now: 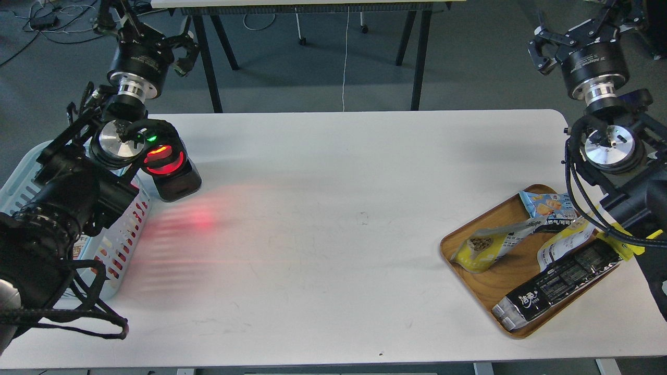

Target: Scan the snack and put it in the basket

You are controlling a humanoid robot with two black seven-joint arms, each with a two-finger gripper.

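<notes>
The worktop (333, 219) is white and mostly bare in the middle. Nearest on the right side sits a brown wooden tray (500, 291) full of packets. A long black packet (560, 284) lies at the tray's near edge. Just behind it, on the tray's left part, lies the snack (487, 246), the small yellow and silver pouch with a picture of round tan balls. It lies on its side. A light blue packet (547, 204) sits at the far end of the tray, and another yellow and white packet (565, 240) lies between them, partly under the right arm's cables.

On the left, the light blue basket (125, 234) stands at the worktop's edge, mostly hidden by the left arm. Just past it is the scanner (169, 166), glowing red and throwing red light onto the worktop.

Farthest away, the left claw (180, 49) is up high past the worktop's far edge, and its fingers look apart, holding nothing. The right claw (547, 47) is up high too, well away from the tray, fingers apart and empty.

So I think the job has not really begun: the snack is not yet picked up. The next move needs the right claw to come down to the tray and pinch only the snack, not its neighbours.
</notes>
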